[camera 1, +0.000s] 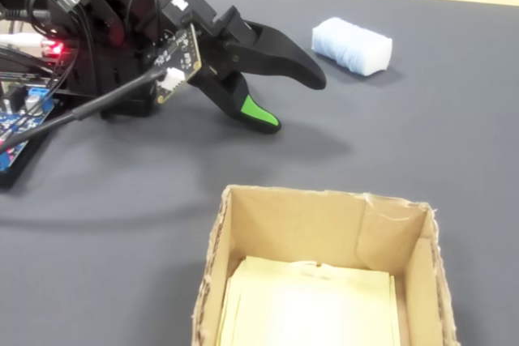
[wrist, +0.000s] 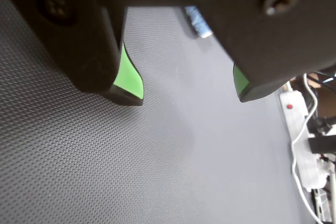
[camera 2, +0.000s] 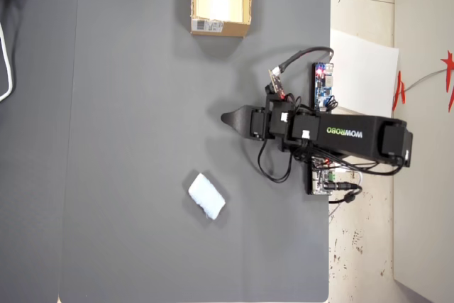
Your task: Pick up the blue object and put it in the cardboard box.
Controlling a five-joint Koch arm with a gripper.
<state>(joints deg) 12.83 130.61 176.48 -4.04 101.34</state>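
Grey mat (camera 2: pixel 142 104), cardboard box (camera 1: pixel 389 241) empty (pale liner only), claw (camera 1: pixel 296 103) wide apart, unladen.

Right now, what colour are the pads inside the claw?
Bright green pads on the black claw, clearest in the wrist view.

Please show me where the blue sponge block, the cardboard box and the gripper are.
blue sponge block (camera 2: pixel 206 196): overhead view, middle of its top face.
cardboard box (camera 2: pixel 220 28): overhead view, labelled outer side wall.
gripper (camera 1: pixel 296 101): fixed view, gap midway between the two open fingertips.
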